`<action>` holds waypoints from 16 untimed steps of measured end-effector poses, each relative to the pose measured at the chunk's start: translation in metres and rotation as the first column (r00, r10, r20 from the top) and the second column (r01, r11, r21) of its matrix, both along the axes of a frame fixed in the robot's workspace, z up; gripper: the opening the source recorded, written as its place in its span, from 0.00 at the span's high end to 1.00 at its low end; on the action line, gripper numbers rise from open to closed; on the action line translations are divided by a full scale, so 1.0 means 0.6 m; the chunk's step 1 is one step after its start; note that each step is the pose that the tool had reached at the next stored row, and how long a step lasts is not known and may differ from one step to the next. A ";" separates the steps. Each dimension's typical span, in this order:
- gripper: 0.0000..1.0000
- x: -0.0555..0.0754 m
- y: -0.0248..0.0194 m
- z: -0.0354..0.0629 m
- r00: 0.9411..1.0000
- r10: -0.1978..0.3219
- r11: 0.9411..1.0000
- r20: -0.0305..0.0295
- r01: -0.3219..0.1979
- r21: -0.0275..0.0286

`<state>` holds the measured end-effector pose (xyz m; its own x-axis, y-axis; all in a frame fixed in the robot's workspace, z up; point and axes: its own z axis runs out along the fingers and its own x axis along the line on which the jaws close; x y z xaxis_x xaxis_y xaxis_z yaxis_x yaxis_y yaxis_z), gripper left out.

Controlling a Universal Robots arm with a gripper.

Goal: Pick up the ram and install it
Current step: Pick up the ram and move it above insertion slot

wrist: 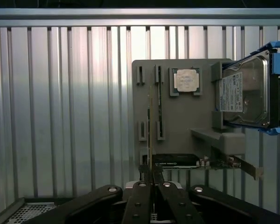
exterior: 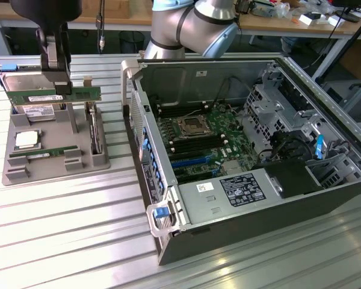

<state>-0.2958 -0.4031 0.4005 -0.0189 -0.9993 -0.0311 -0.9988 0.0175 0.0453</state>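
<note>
Ribbed metal table (exterior: 60, 241); gripper (exterior: 61, 84) fingers clamped on the ram (exterior: 87, 93), above grey tray (exterior: 12, 174), well apart from computer case (exterior: 325, 198); judgement: carry level, grip firm, avoid twisting.

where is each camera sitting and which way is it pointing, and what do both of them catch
Exterior view: off the arm, raised, looking down across the slatted table at the open computer case and the grey parts holder; the arm and gripper show.
Wrist view: on the wrist, looking past the gripper's fingers down onto the holder.
Shared: the holder, the CPU, the hard drive and the ram clamped in the gripper.
</note>
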 end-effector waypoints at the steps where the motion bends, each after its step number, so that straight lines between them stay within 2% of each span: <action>1: 0.88 0.004 0.0000 0.000 1.000 0.000 1.000 0.000 0.000 0.000; 16: 0.88 0.046 0.0000 0.000 1.000 0.000 1.000 0.000 0.000 0.000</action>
